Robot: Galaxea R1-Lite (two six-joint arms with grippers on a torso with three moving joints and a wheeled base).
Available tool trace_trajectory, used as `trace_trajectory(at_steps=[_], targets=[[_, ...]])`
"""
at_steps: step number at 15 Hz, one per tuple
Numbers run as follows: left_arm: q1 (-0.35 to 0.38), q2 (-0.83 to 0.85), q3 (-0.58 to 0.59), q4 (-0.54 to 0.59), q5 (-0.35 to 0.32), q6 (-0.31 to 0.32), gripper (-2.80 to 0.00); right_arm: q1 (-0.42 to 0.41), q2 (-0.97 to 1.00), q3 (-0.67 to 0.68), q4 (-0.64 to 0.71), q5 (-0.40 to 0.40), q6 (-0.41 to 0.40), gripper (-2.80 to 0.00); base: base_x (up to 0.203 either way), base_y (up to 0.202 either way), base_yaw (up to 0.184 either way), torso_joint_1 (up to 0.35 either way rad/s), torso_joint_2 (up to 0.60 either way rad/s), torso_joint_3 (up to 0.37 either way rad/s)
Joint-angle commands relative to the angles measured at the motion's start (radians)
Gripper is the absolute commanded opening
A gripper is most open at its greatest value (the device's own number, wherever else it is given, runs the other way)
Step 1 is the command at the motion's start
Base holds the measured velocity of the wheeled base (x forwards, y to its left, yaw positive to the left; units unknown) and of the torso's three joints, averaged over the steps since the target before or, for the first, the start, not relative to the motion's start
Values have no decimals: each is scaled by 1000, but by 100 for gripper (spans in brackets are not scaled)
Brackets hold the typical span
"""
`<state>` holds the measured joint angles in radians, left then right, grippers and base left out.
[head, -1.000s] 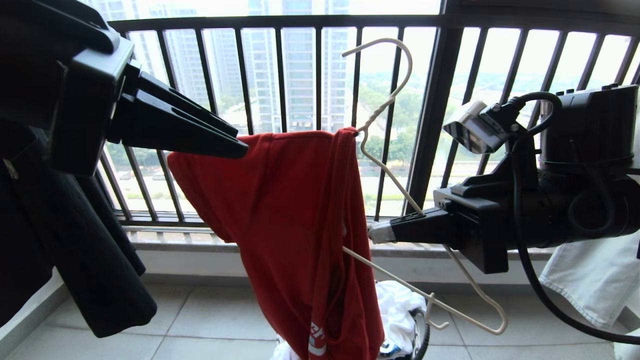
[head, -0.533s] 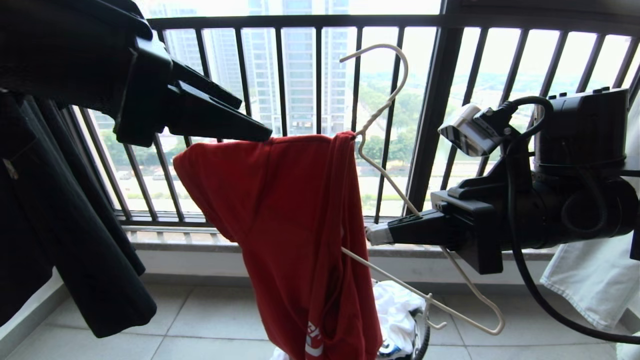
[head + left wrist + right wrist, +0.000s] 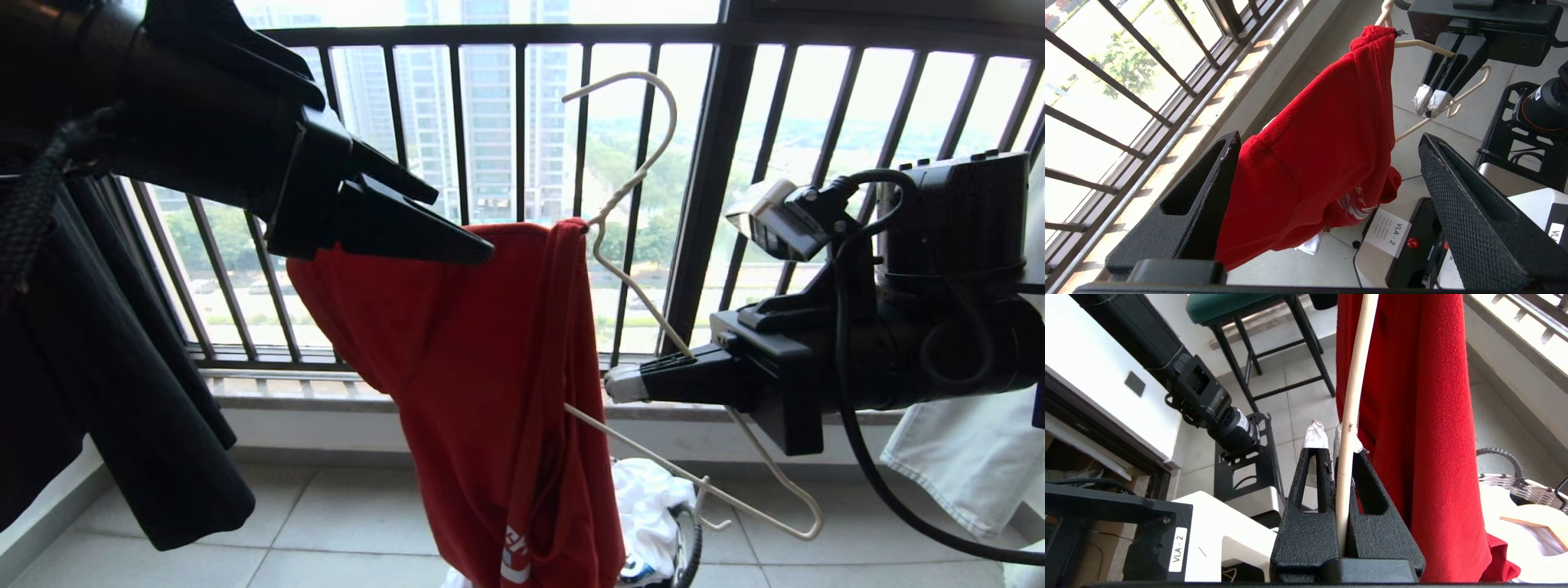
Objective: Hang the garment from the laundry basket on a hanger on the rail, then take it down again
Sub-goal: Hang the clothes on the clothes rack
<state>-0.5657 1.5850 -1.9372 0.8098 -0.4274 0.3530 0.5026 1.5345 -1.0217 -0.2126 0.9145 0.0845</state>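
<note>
1. We risk the garment (image 3: 482,367), draped over only one arm of the tilted hanger (image 3: 645,171), sliding off toward the laundry basket (image 3: 690,539) at 6 o'clock.
2. Our left end effector (image 3: 482,249) reaches in from 10 o'clock, fingers spread, touching the shirt's top edge.
3. Our right end effector (image 3: 620,384), level at 3 o'clock, pinches the hanger wire.

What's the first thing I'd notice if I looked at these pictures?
The bright red T-shirt in the middle, draped over one arm of a thin off-white hanger in front of the dark window railing. The right gripper, reaching in from the right, is shut on the hanger's wire. The left gripper, reaching in from the upper left, is open at the shirt's top edge.
</note>
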Motion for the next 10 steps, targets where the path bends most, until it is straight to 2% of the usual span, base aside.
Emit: trace_trajectory(at_steps=[1,7,10], targets=[[12,33,-1,-29,-24,3,0,-10,-4,6,-1,6,-9,-280,0,0,0,0,0,0],[45,83,0,-112,-32,8,0,-12,3,12,1,6,-34,-280,0,0,0,0,0,0],[53,92,2,-113,-116,8,0,-18,3,23,1,6,-71,-280,0,0,0,0,0,0]])
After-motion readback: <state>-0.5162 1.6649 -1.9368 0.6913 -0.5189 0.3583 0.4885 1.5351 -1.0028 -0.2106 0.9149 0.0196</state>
